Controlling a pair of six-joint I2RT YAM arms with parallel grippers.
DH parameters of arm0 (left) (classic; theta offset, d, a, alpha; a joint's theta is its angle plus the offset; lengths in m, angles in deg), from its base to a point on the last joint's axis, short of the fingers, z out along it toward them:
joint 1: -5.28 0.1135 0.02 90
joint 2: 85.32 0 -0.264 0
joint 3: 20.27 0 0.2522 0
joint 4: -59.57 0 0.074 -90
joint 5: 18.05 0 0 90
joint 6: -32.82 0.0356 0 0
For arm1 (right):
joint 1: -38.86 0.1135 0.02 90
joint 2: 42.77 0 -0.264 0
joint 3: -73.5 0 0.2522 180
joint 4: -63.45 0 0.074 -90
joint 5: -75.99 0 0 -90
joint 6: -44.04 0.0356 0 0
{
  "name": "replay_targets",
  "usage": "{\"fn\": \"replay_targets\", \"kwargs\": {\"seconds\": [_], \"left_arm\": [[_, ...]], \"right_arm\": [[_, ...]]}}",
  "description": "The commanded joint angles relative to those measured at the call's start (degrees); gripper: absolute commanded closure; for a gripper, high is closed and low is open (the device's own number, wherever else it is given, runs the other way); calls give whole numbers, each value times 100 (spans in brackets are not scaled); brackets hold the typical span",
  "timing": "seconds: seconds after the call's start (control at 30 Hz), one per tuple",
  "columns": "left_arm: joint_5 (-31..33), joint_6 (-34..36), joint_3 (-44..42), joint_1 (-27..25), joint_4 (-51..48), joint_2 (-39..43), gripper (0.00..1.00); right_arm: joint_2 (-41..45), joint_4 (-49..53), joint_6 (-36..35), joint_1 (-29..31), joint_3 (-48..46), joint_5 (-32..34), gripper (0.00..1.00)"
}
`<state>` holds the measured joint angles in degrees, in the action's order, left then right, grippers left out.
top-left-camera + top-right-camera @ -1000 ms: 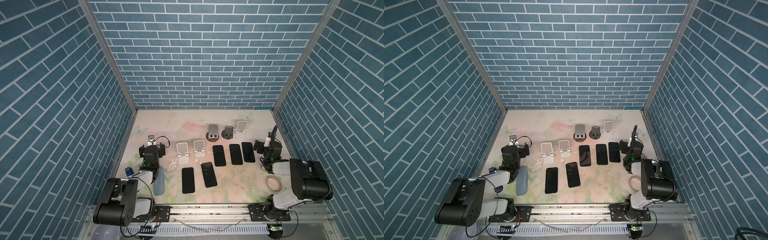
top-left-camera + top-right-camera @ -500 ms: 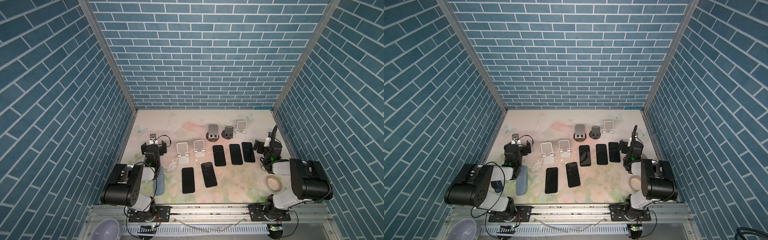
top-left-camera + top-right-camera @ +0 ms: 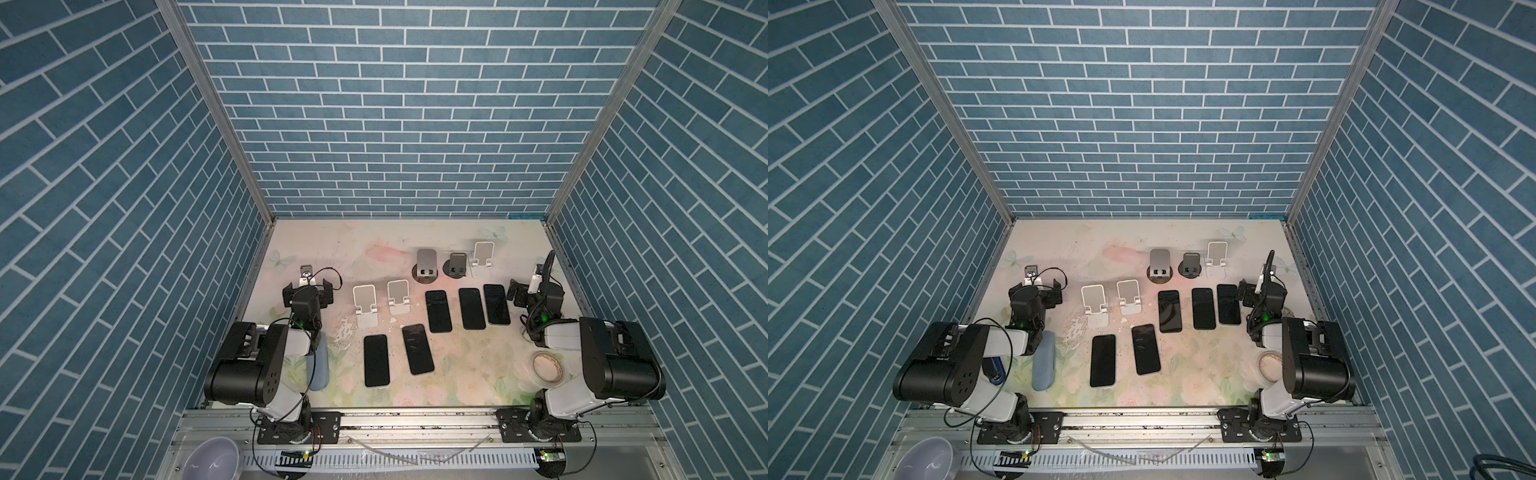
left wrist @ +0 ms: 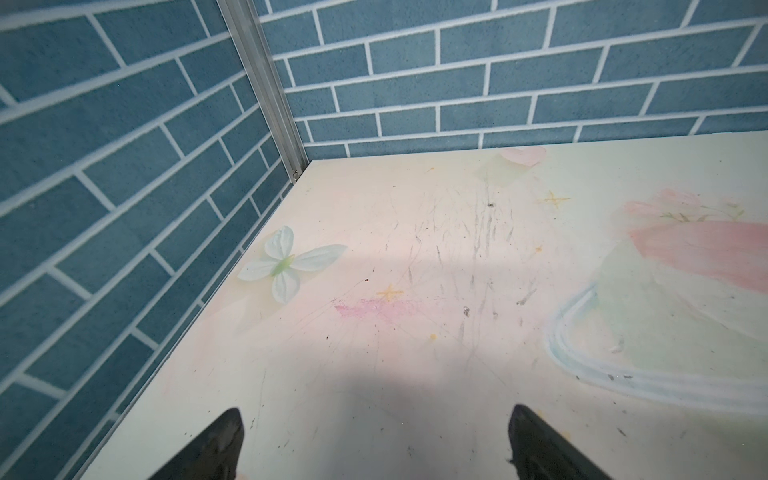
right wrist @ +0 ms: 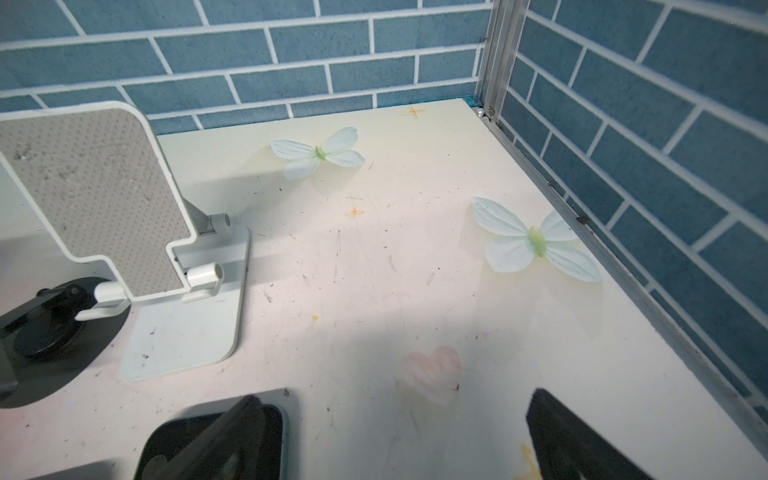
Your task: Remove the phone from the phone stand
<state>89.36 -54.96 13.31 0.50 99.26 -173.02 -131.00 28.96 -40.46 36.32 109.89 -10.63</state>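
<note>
Phones (image 3: 439, 311) lie flat off the empty stands (image 3: 365, 304), likely stiff, slick, fragile, best pinched by long edges; left gripper (image 3: 307, 291) and right gripper (image 3: 524, 291) gape empty.

Glossy black phones (image 3: 438, 311); scuffed matt tabletop (image 3: 374, 249)

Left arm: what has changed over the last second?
The left arm swung its big elbow joint up and toward the table; its tool stayed open and empty near the left wall. Right tool, phones and stands did not move.
</note>
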Motion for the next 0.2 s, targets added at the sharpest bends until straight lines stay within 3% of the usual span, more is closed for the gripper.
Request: {"fn": "replay_targets", "kwargs": {"seconds": [0.0,0.17], "left_arm": [[65,12,93,38,-32,-42,0],[63,7,89,38,-37,-36,0]], "right_arm": [[-16,-160,-202,-11,-22,-42,1],[-7,-166,-207,0,-22,-11,1]]}}
